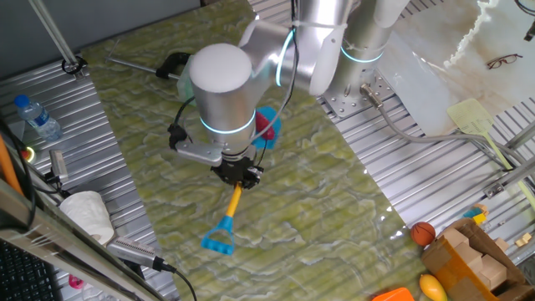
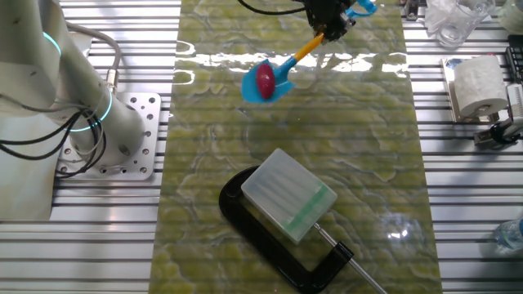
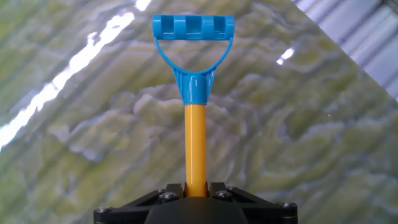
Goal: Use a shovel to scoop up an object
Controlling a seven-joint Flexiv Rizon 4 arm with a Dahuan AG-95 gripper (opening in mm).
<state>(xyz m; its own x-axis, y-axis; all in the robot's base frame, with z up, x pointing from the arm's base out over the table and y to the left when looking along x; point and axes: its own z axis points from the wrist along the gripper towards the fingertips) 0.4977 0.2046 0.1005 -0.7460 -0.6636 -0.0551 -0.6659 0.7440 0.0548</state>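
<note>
My gripper is shut on the yellow shaft of the toy shovel. The shovel's blue D-shaped end points toward the table's front; in the hand view that end stands above the shaft, which runs down between my black jaws. In the other fixed view the blue blade carries the dark red oval object. The blade looks slightly raised over the green mat. In the first fixed view the blade and the red object peek out behind the arm.
The pale translucent block with its black C-clamp lies on the mat. An orange ball and a cardboard box sit front right. A paper roll and a water bottle stand at the left.
</note>
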